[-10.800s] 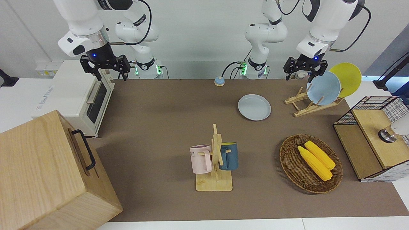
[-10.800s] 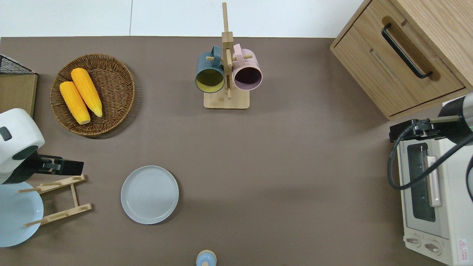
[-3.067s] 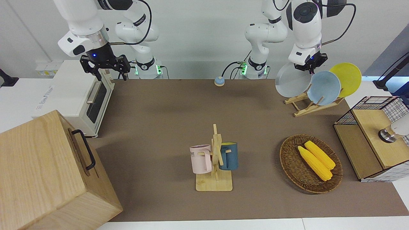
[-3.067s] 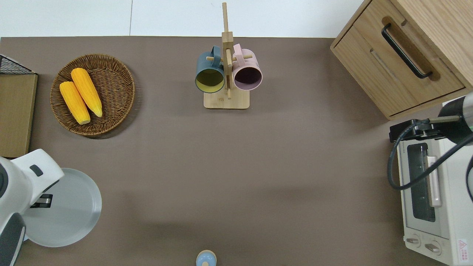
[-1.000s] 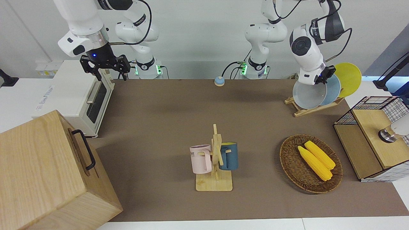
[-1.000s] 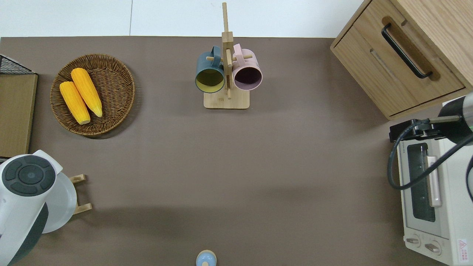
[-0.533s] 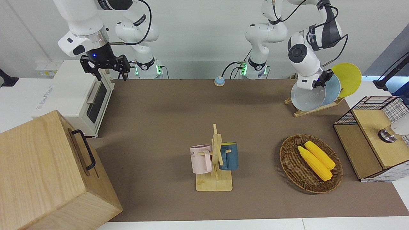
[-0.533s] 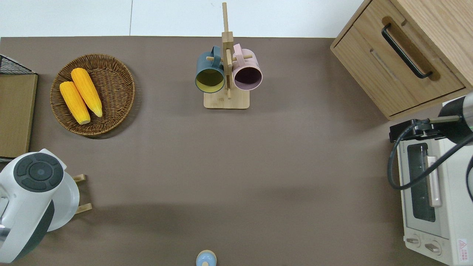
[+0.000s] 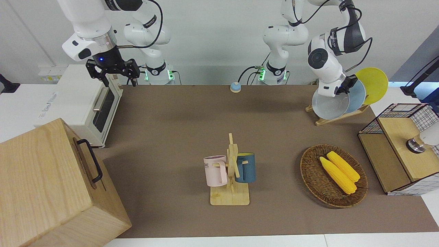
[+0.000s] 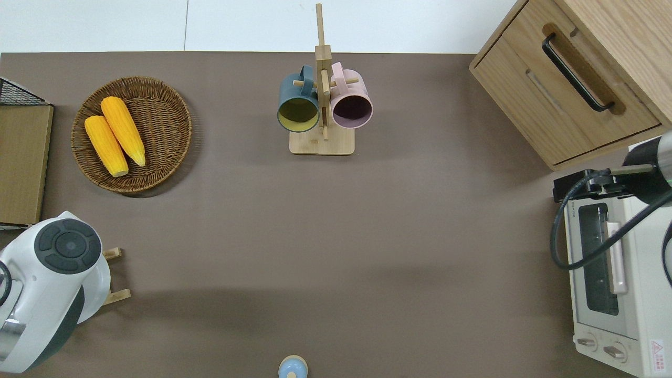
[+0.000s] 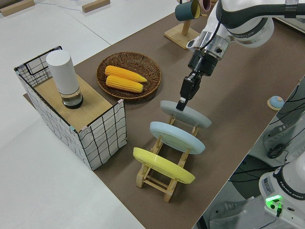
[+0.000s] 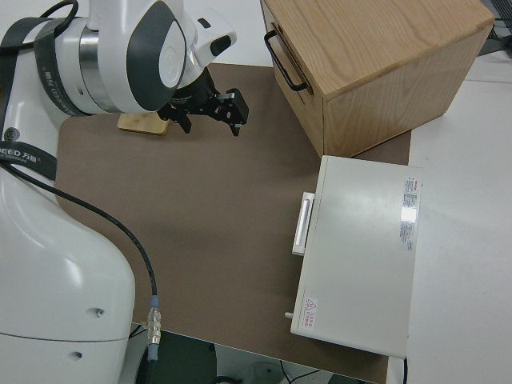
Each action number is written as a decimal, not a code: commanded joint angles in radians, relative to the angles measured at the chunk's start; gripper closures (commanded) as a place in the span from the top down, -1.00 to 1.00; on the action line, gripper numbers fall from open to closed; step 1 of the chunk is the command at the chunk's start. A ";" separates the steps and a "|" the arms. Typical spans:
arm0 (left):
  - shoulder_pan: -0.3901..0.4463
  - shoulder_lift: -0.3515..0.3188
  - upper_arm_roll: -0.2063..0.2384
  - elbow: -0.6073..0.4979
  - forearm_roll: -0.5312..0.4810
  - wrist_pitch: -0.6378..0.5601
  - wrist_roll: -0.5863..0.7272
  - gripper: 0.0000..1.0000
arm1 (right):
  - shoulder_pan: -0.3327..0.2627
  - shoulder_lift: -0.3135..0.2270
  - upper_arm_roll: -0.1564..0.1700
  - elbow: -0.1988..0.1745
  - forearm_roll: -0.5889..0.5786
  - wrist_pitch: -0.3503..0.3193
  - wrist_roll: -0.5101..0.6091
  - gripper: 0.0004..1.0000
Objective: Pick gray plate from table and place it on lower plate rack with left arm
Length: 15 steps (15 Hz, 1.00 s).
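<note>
Across the table from the robots, the front view shows the gray plate (image 9: 328, 107) tilted in the lower plate rack (image 9: 337, 115), just beside the light blue plate (image 9: 356, 97), with the yellow plate (image 9: 374, 84) in the next slot along. Half a second ago the plate sat a touch higher; ten seconds ago it lay flat on the table. The left gripper (image 9: 344, 90) sits at the plate's upper rim, and this view cannot settle its fingers. The right arm is parked, its right gripper (image 9: 113, 70) spread wide. A pink mug (image 9: 215, 171) on the mug stand (image 9: 230, 197) bears letters reading "ME"; the toaster oven (image 9: 80, 101) carries side lettering too faint to read.

From overhead, the left arm (image 10: 47, 294) covers the plate and most of the rack (image 10: 116, 275); the plate's edge that peeked out half a second ago still shows.

Seen from the left side, the left gripper's (image 11: 183, 101) fingers are clamped on the rim of the gray plate (image 11: 187, 114), which rests in the rack's (image 11: 164, 183) end slot, toward the table's middle. A robot base at the corner reads "FRANKA".

In the right side view, the right gripper (image 12: 212, 110) hangs with fingers apart.
</note>
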 commanded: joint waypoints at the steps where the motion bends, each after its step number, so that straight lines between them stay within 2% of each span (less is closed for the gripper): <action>1: -0.012 -0.001 -0.001 -0.012 0.068 -0.030 -0.052 -1.00 | 0.005 0.002 -0.004 0.005 0.003 -0.006 0.004 0.97; 4: -0.012 0.002 -0.014 -0.012 0.081 -0.047 -0.084 -1.00 | 0.005 0.002 -0.004 0.005 0.003 -0.006 0.004 0.97; 11: -0.015 0.053 -0.091 -0.017 0.117 -0.139 -0.208 -1.00 | 0.005 0.002 -0.004 0.005 0.003 -0.006 0.004 0.97; 15: -0.013 0.059 -0.091 -0.017 0.115 -0.136 -0.213 -1.00 | 0.005 0.002 -0.004 0.005 0.003 -0.006 0.004 0.97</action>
